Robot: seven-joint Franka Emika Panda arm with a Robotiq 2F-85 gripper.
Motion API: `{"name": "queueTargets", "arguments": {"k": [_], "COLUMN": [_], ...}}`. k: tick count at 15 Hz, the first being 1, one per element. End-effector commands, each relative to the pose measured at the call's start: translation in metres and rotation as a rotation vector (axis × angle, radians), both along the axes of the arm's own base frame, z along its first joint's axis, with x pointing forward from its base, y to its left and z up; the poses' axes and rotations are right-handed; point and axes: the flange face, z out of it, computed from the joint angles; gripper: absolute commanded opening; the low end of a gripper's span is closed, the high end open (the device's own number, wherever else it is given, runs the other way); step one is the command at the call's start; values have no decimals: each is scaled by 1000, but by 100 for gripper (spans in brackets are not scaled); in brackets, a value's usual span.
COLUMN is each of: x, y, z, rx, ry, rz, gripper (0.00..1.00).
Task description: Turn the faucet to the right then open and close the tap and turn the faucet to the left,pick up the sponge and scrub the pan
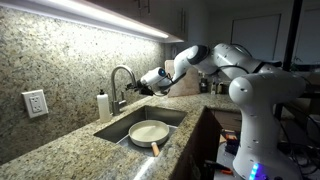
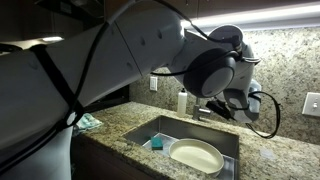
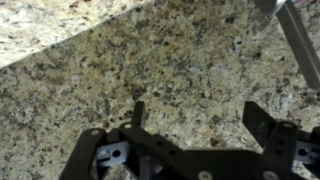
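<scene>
The silver gooseneck faucet [image 1: 122, 80] rises behind the sink, beside the white bottle [image 1: 103, 105]. My gripper [image 1: 141, 88] hovers just to the right of the spout, open, with nothing between its fingers. In the wrist view the gripper [image 3: 200, 118] faces the granite backsplash, and a slim metal bar of the faucet [image 3: 300, 45] crosses the top right corner. The cream pan [image 1: 148, 131] lies in the sink with its tan handle [image 1: 154, 148] toward the front. In an exterior view the pan [image 2: 196, 155] has the teal sponge [image 2: 157, 143] lying beside it in the sink.
The granite counter [image 1: 60, 150] surrounds the sink [image 1: 112, 130]. A wall outlet [image 1: 35, 103] sits on the backsplash. A teal cloth [image 2: 88, 122] lies on the counter. The robot's white arm [image 2: 120, 60] fills much of one exterior view.
</scene>
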Motion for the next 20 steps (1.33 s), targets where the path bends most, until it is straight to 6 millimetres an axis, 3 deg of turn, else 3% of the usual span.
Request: {"name": "queueTargets", "arguments": {"k": [1, 5, 14, 17, 20], "x": [-22, -48, -111, -131, -157], "y": [-8, 7, 95, 135, 162], "z": [13, -2, -70, -64, -51], "rx": [-28, -78, -171, -178, -185], "ry": [48, 132, 368, 443, 512], "rz": [-53, -57, -22, -28, -50], "gripper": [100, 100, 100, 100, 100]}}
